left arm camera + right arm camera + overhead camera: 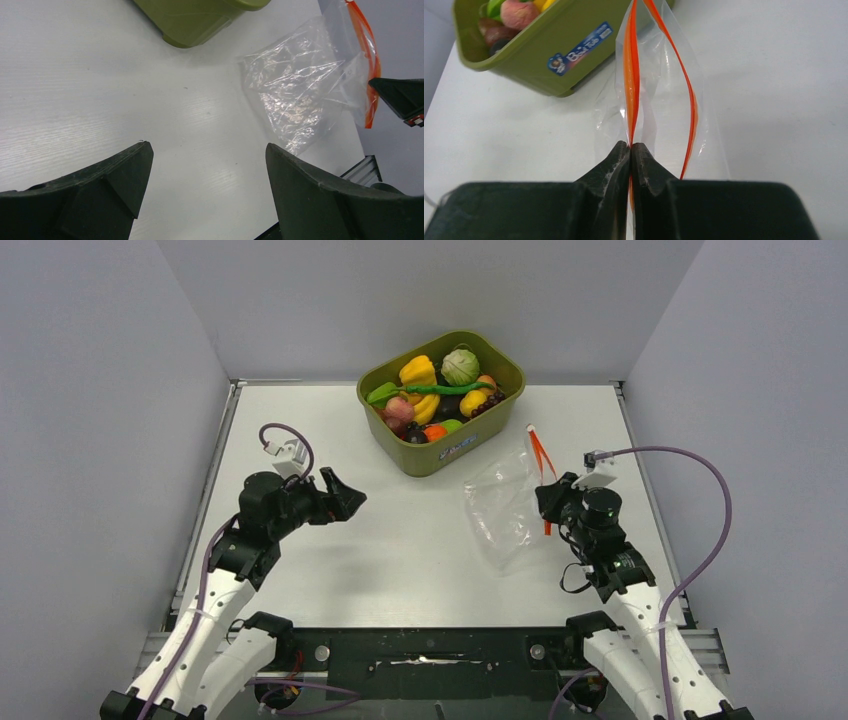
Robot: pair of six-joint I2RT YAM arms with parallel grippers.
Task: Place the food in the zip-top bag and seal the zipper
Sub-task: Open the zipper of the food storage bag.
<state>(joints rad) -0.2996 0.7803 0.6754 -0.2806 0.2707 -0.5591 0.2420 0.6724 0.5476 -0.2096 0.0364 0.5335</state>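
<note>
Right end effector (630,148) has its jaws fully closed, pinching one lip of the zipper (630,75) on the zip-top bag (659,115). The other lip bows away, so the mouth gapes. The bag film appears thin, limp and slippery, so it is best gripped only at the stiffer strip. Left end effector (207,147) stands wide and empty above the worktop (100,75). Food (435,390) lies in the olive tub (440,455) just beyond the bag; the pieces look light, rigid and glossy.
</note>
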